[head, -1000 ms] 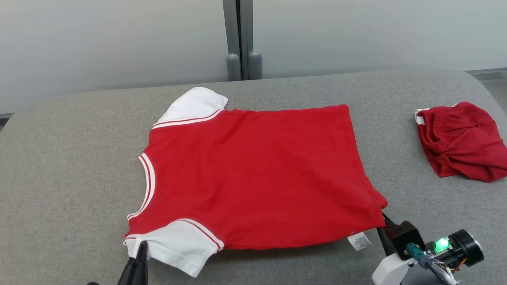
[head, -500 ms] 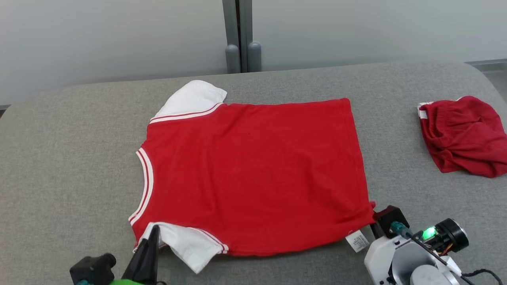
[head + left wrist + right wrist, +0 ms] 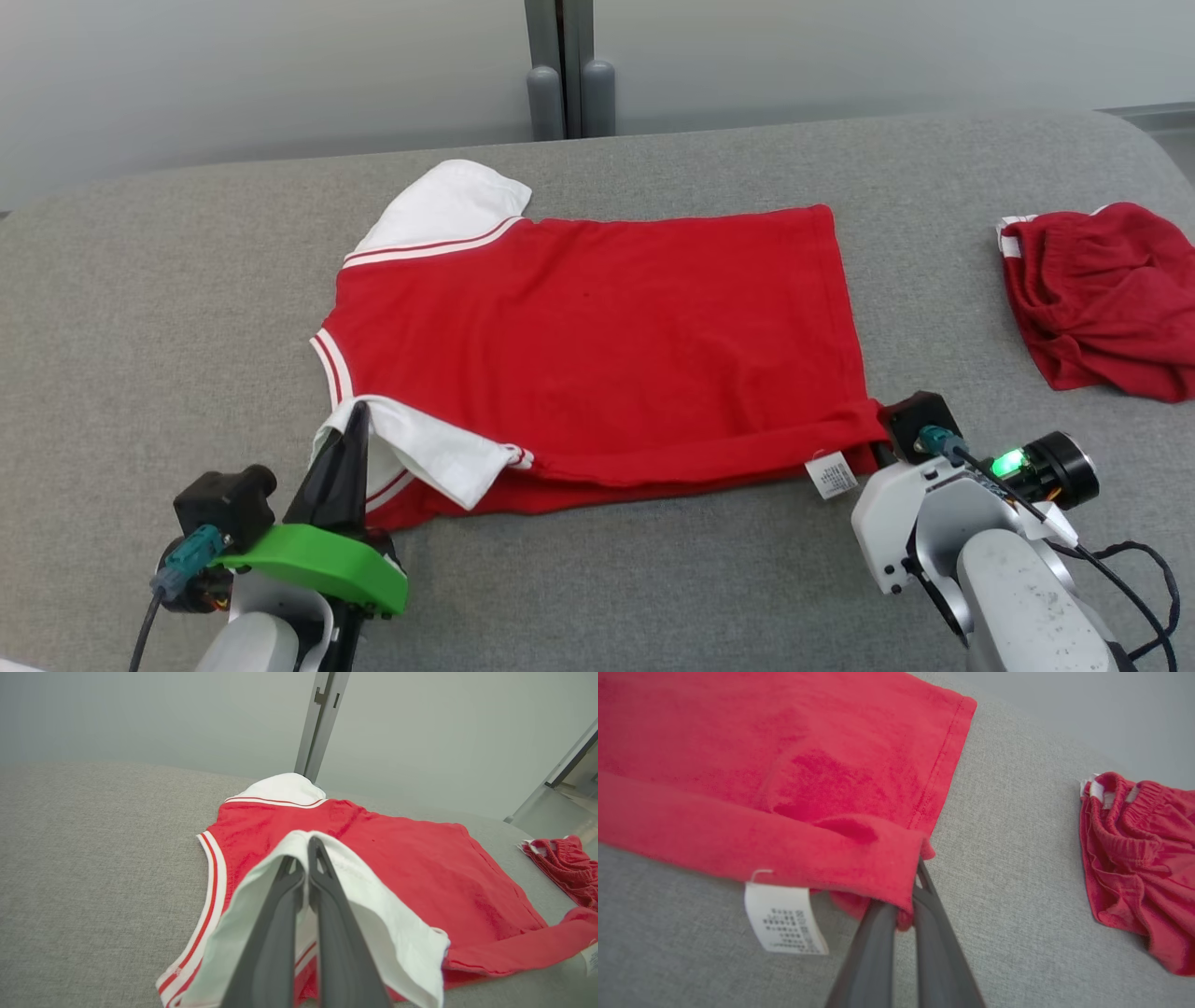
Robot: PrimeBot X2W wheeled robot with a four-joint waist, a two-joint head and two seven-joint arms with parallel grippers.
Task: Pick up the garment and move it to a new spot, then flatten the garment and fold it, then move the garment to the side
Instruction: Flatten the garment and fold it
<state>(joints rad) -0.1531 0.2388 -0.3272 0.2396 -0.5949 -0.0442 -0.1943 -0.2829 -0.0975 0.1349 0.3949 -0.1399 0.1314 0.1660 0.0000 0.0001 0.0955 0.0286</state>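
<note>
The garment point(image 3: 597, 345) is a red T-shirt with white sleeves, spread flat on the grey table point(image 3: 140, 327), collar to the left. My left gripper point(image 3: 358, 411) is shut on the near white sleeve point(image 3: 429, 453) and holds it lifted over the shirt's near edge; in the left wrist view the sleeve point(image 3: 387, 933) drapes around the closed fingers point(image 3: 280, 914). My right gripper point(image 3: 878, 448) is shut on the near hem corner point(image 3: 896, 877), which is rolled back over the body. A white care label point(image 3: 784, 919) hangs from that rolled edge.
A second red garment point(image 3: 1102, 308), crumpled with a white-trimmed waistband, lies at the table's right end, also in the right wrist view point(image 3: 1139, 868). A grey post point(image 3: 560, 65) stands behind the table against a pale wall. Bare table surface lies left of the shirt.
Both grippers have carried the shirt's near edge down and away from me, rolling the near sleeve and hem over the body. The head camera has tilted, shifting the whole picture.
</note>
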